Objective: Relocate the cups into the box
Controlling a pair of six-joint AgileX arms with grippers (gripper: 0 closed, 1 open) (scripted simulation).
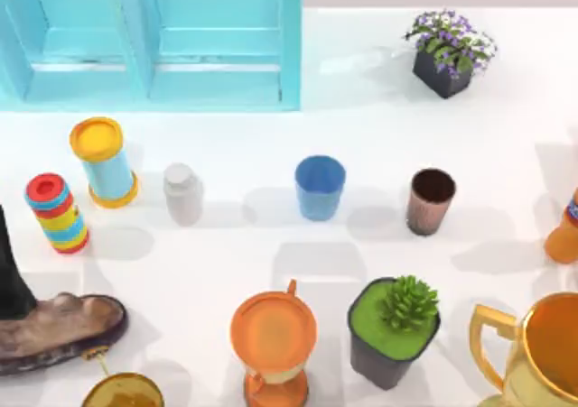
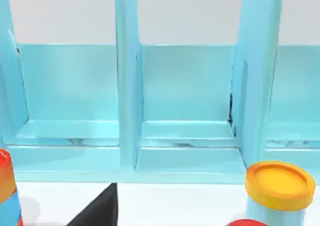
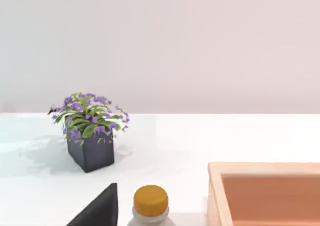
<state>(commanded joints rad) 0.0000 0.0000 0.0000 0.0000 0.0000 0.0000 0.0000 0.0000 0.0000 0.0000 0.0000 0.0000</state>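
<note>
Cups standing upright in one row across the white table [image 1: 379, 127], both outside the box [image 3: 265, 193], a tan open tray with thick walls. The blue cup [image 1: 320, 187], plain, smooth and tapered, serves as landmark. To its right, apart from it, stands the slimmer brown cup [image 1: 430, 199], ribbed pinkish-brown outside, dark inside. To its left is a grey-white capped bottle [image 1: 183, 193], and farther left a yellow-lidded canister [image 1: 104, 161]. Behind it rises a turquoise divided rack [image 1: 217, 41]; behind and to its right is a purple flowering plant [image 1: 449, 53]. In front of it stand an orange hourglass-shaped vessel [image 1: 273, 344], a succulent in a dark pot [image 1: 395, 330] and a glossy gold trophy [image 1: 533, 353]. Left gripper [image 2: 97, 211] faces the rack, right gripper [image 3: 97, 208] the flowering plant; each appears as a dark wedge, and its grip cannot be told.
</note>
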